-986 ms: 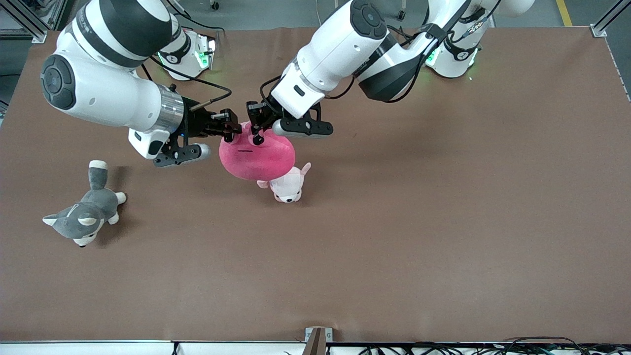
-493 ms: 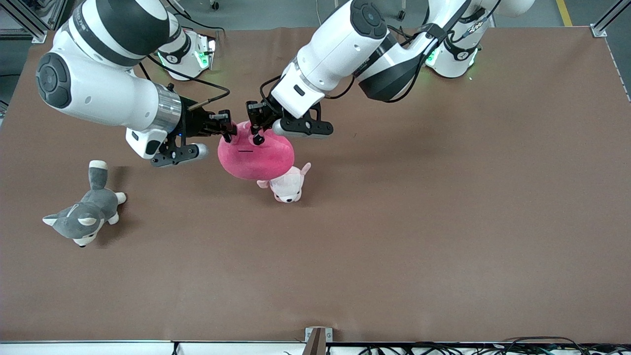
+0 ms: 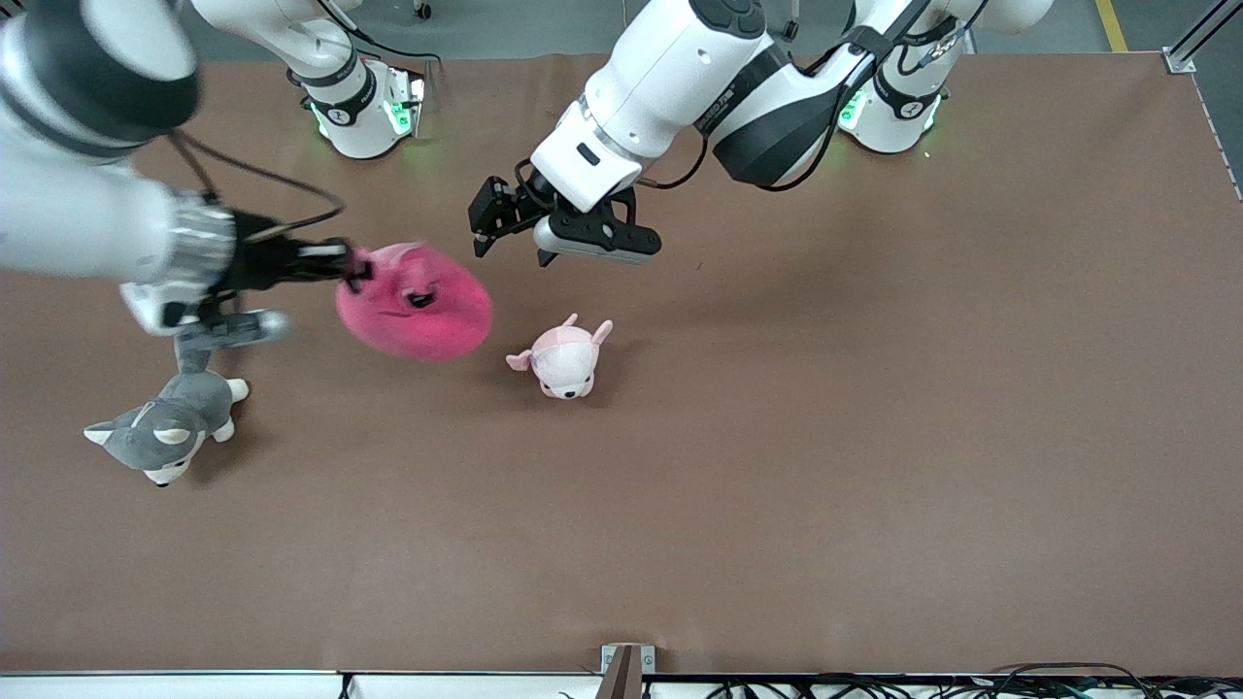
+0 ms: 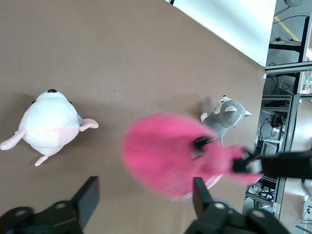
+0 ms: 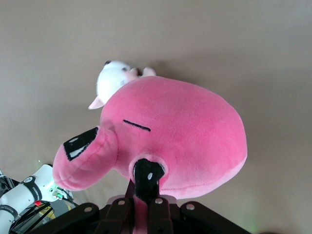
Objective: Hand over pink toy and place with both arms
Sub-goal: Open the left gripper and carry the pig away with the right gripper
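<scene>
Front view: three plush toys [image 3: 415, 316].

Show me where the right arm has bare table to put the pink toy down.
The right gripper holds the pink toy in the air. Bare table lies nearer the front camera than the piglet plush and the grey husky plush, and toward the left arm's end. It is crowded between those two plushes, under the open left gripper.

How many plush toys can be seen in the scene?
3. The pink toy hangs from the shut right gripper above the table; the piglet plush lies mid-table; the grey husky plush lies toward the right arm's end.
</scene>
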{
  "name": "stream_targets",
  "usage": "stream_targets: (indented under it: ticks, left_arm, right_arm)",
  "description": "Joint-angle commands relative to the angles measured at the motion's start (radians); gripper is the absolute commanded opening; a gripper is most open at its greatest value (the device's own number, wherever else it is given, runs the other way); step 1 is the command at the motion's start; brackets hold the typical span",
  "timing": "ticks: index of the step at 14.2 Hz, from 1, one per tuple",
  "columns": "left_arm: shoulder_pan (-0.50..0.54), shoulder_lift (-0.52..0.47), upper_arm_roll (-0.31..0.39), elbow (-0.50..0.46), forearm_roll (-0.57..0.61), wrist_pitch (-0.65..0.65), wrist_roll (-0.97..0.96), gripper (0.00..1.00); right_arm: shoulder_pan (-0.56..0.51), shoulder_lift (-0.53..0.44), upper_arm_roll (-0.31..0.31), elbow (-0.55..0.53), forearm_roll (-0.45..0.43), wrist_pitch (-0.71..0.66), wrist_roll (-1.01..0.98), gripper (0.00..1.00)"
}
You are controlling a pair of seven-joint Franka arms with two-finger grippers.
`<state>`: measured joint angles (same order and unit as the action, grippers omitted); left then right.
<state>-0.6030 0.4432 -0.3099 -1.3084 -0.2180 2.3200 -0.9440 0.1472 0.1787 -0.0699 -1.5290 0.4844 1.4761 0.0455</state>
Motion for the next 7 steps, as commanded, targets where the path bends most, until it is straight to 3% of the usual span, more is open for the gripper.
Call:
stream_targets:
  ticks: [1, 3, 7]
  left_arm:
    - [0.034, -0.081, 0.008, -0.003, 0.017, -0.118, 0.019, 1.00]
    - [0.077, -0.157, 0.008, -0.003, 0.017, -0.271, 0.025, 1.00]
    - [0.210, -0.297, 0.011, -0.005, 0.019, -0.503, 0.155, 1.00]
  right_arm:
    - [-0.145, 0.010, 0.015, -0.016, 0.005, -0.017, -0.279, 0.00]
    - [-0.208, 0.079, 0.015, -0.033, 0.005, -0.028, -0.485, 0.00]
    - [-0.262, 0.235, 0.016, -0.017, 0.023, 0.013, -0.530, 0.00]
